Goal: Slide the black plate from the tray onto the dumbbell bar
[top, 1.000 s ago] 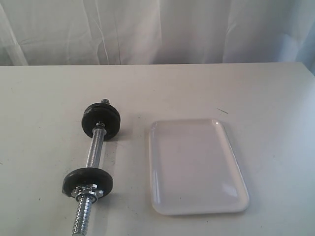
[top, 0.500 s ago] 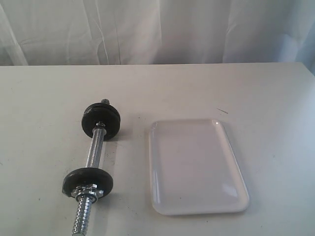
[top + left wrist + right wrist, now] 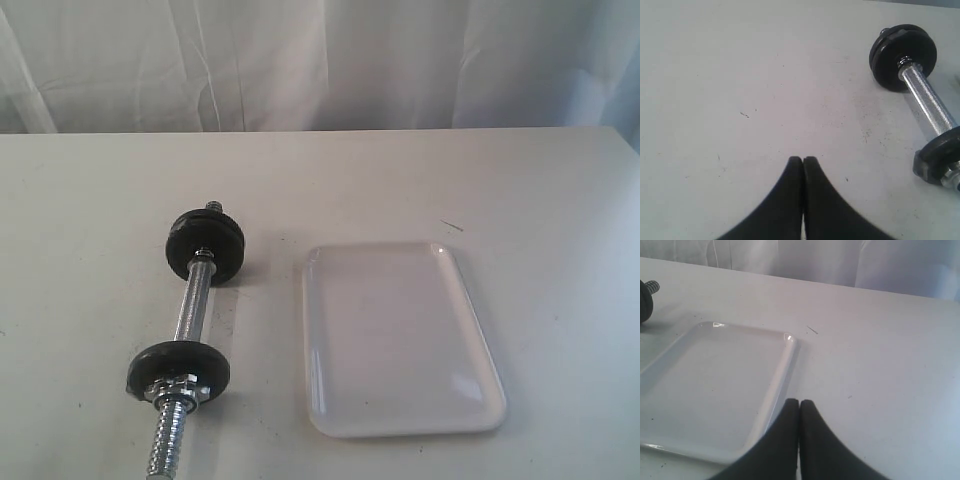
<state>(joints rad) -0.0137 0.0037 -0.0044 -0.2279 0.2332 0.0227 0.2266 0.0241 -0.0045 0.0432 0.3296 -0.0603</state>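
The white tray (image 3: 395, 335) lies on the table with nothing on it. To its left lies the chrome dumbbell bar (image 3: 190, 310), carrying two black plates: one at the far end (image 3: 205, 247), one nearer the front (image 3: 178, 368). The bar's threaded end (image 3: 165, 445) sticks out in front. In the left wrist view the bar (image 3: 929, 107) and both plates (image 3: 902, 57) lie off to one side of my left gripper (image 3: 803, 160), which is shut and empty. My right gripper (image 3: 799, 402) is shut and empty beside the tray's rim (image 3: 785, 365). Neither gripper shows in the exterior view.
The white table (image 3: 520, 190) runs back to a white curtain (image 3: 320, 60). A small dark mark (image 3: 452, 226) lies on the table beyond the tray's far right corner.
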